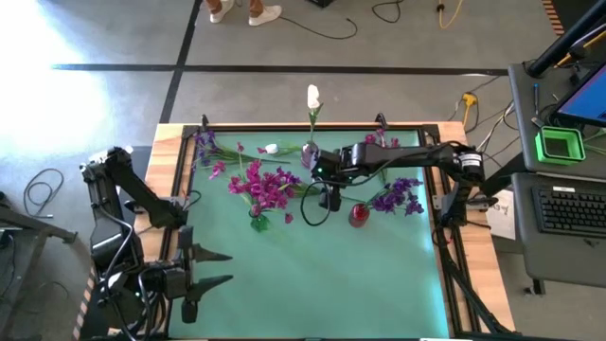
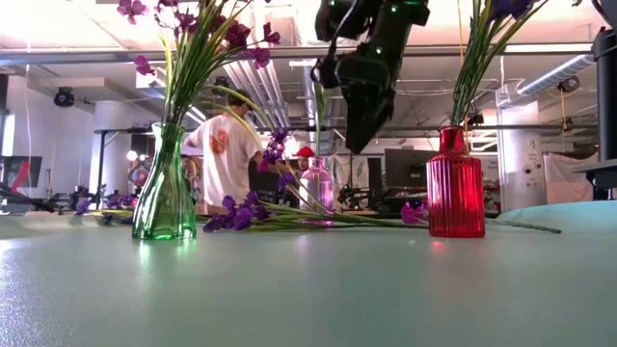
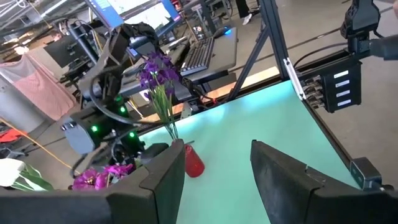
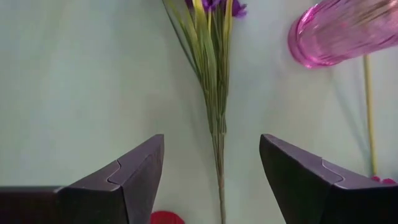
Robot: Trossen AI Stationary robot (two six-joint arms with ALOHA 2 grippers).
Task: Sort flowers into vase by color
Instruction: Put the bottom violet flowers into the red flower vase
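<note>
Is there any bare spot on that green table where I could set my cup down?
Yes: the near half of the green mat, between the left tool and the right rail, is bare. The far half is crowded: green vase, red vase, pink vase, loose purple flowers, and the open right tool above them.

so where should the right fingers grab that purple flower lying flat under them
Judging by its pose, on the bare green stem, not the purple bloom. The flower lies flat on the mat, so come straight down from above. The right gripper is open with the stem running between its fingers, clear of the pink vase, so closing across the thin stem should hold it.
</note>
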